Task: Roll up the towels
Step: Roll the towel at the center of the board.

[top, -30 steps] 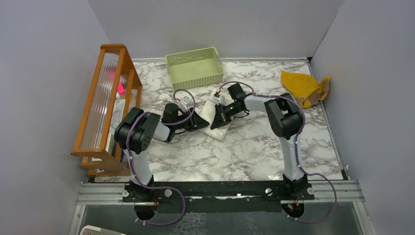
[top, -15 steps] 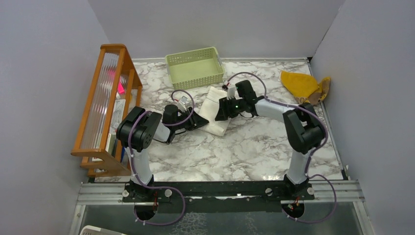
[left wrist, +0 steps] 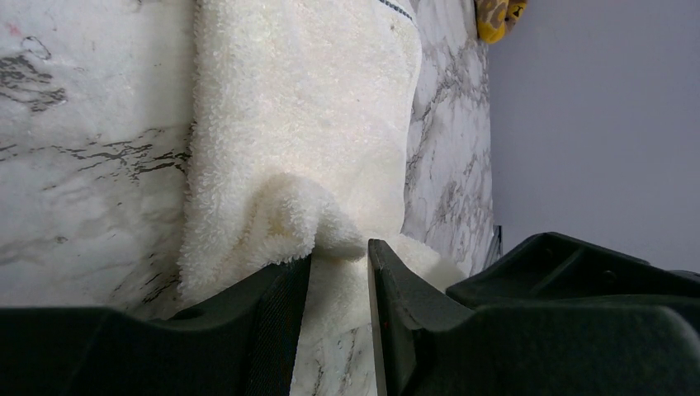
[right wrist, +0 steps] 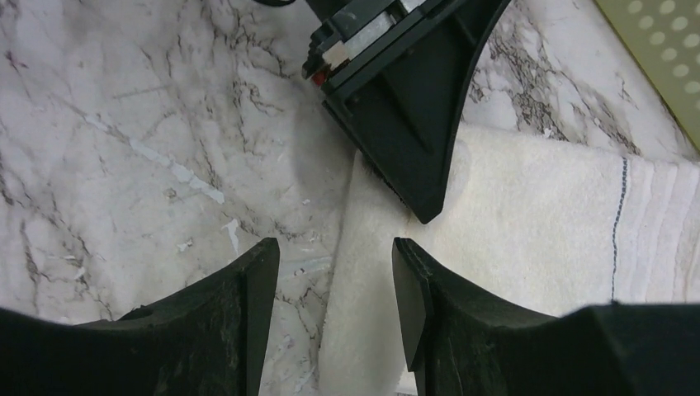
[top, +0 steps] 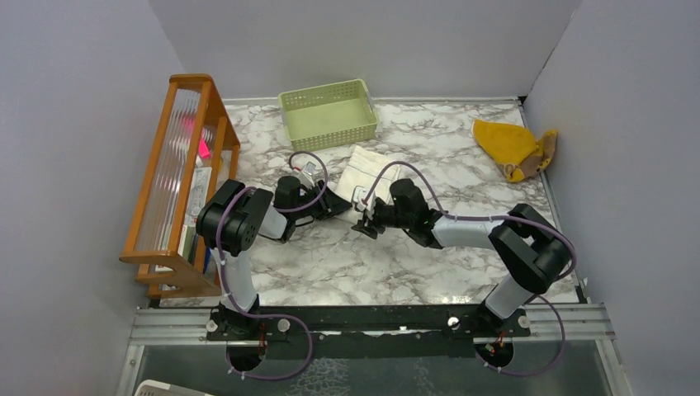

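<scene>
Pinches a raised fold at the near end of the cream-white towel (left wrist: 305, 124) between the nearly closed fingers of the left tool (left wrist: 338, 252), with cloth filling the narrow gap. Beyond the pinch, the rest of that towel spread flat on the marble table (top: 330, 264), just in front of the pale green basket (top: 328, 113), with a thin dark stripe across its far end. Holds the right tool (right wrist: 334, 247) with fingers spread wide and nothing between them, low over the towel's edge where cloth meets bare marble, pointing at the left tool from the opposite side, close to it but apart. Cannot tell whether those fingers touch the cloth. At the far right corner of the table, the mustard-yellow towel (top: 512, 148) bunched in a heap, brownish part to the right, well apart from both tools. Along the left edge, a wooden rack (top: 177, 181).
</scene>
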Available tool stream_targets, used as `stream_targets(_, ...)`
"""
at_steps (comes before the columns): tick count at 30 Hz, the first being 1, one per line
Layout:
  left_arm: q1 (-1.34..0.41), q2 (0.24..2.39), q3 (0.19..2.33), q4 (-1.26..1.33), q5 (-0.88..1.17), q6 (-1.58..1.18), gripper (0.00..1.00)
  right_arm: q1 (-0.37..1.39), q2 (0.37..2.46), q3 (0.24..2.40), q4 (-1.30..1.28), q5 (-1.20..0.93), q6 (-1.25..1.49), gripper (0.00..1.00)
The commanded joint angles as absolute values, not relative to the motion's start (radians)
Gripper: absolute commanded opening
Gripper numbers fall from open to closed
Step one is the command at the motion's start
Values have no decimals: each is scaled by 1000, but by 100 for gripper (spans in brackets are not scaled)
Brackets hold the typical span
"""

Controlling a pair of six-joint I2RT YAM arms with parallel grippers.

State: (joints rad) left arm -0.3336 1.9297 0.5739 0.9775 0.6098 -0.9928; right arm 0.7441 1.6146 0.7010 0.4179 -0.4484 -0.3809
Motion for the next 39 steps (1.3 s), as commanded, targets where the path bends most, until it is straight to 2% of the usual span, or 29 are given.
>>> stream_targets(1,-321,1979,544,783,492,-917,37,769,1668,725,451,-393,-541,53)
stream_targets(9,-321,1981,543,781,498,-910,37,780,1724,777,369,-359,-590,49)
stream_targets(14,-321,1979,538,782,499,-907,37,785,1797,892,203,-273,-573,43)
stream_targets(19,-313,1977,540,777,503,-909,37,793,1800,914,94,-224,-586,40)
stream_targets(33,-268,1945,544,718,505,-917,37,824,1827,915,-53,-206,-590,43)
stream_targets(36,-256,1952,547,708,511,-924,37,828,1867,949,-103,-192,-586,33)
stream_targets(39,-222,1945,560,707,548,-947,37,828,1887,969,-134,-171,-560,11)
